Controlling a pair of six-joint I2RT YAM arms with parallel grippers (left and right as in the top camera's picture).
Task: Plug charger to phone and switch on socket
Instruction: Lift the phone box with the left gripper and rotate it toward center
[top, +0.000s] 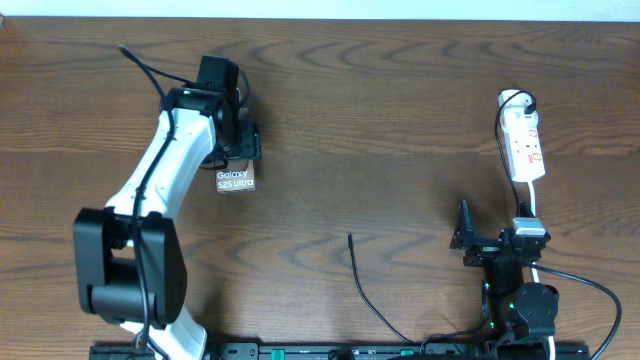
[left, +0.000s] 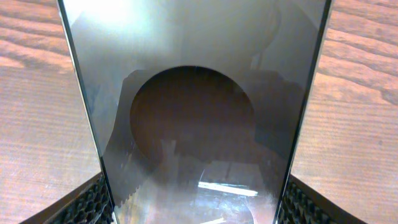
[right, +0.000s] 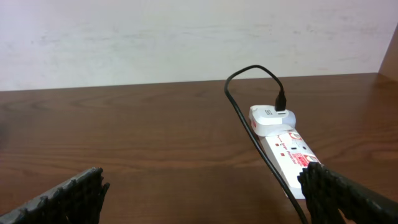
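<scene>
The brown wood-grain table (top: 400, 80) carries everything. The left arm (top: 165, 185), a big white-and-black limb, rises from its base at the near left edge and stretches away across the table with its wrist turned down. The left gripper (top: 238, 152) is clamped on a flat dark rectangular phone (top: 235, 180), one finger against each long edge. The right arm (top: 520, 300), mostly black, sits folded low at the near right. The right gripper (right: 202, 183) is spread wide with nothing between its fingers.

From overhead the left wrist hides most of the phone. Only its near end pokes out, showing white "Galaxy S25 Ultra" lettering. The left wrist view shows the rest: a glossy brownish screen with a dark round shape, and ribbed fingers (left: 93, 205) pressing at both lower corners. Whether the phone rests on the wood or is lifted cannot be told.

The right wrist view shows a pale wall (right: 186, 43) behind the table. A small elongated white power strip (right: 289, 155) with red marks lies just ahead and to the right. A white adapter (right: 272, 118) is plugged in at its far end, and a thin black lead (right: 249, 124) arcs out of it and runs back toward the arm. The right finger overlaps the strip's near end in that view, but does not touch it.

A long thin black charger cable (top: 365, 285) lies between the arms, its free tip well apart from both the phone and the strip.
</scene>
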